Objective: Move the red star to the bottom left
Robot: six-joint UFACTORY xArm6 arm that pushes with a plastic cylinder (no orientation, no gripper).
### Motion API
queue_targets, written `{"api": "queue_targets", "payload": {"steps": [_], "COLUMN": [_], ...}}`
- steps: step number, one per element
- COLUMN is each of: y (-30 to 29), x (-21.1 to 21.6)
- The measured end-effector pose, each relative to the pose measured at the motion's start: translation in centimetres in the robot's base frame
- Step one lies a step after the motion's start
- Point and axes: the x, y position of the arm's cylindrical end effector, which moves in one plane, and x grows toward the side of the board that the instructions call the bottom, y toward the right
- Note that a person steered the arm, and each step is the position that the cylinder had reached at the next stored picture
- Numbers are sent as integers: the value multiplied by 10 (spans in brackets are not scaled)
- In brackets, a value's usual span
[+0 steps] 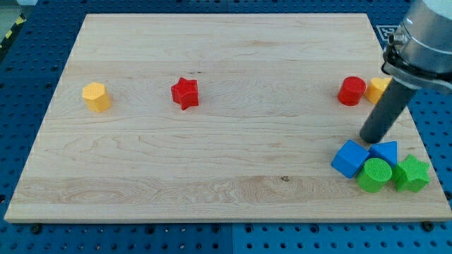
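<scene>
Camera view: wooden board (226, 162) on a blue pegboard table (21, 85). Red star (185, 92) sits in the upper left-centre of the board, alone, flat on the wood, well apart from everything on the view's right. Yellow block (96, 97), roughly hexagonal, lies to the star's left near the left edge, at about the same height in the view, clear gap between the two. On the view's right, a red cylinder (352, 91) stands near the right edge, with a second yellow block (378, 89) just beside it on its right, partly hidden behind the rod (387, 113); shape of that one cannot be told. Lower right corner holds a tight cluster: blue cube (350, 158), a second blue block (385, 150) to its right with shape unclear, green cylinder (375, 174) in front of both, green star (412, 173) at the far right, all touching or nearly so. Rod comes down from the arm at the view's top right, tilted in the picture. My tip (370, 140) is just above the blue cube and just left of the second blue block, near them, contact unclear, and far from the red star. No gripper on this arm, so no open or closed state to give. Bottom left of the board holds no block.
</scene>
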Motion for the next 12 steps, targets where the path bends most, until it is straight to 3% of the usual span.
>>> {"api": "queue_targets", "payload": {"steps": [1, 2, 4, 6, 8, 12], "y": [0, -2, -103, -197, -265, -308], "x": [-28, -28, -29, -95, -95, -80]}}
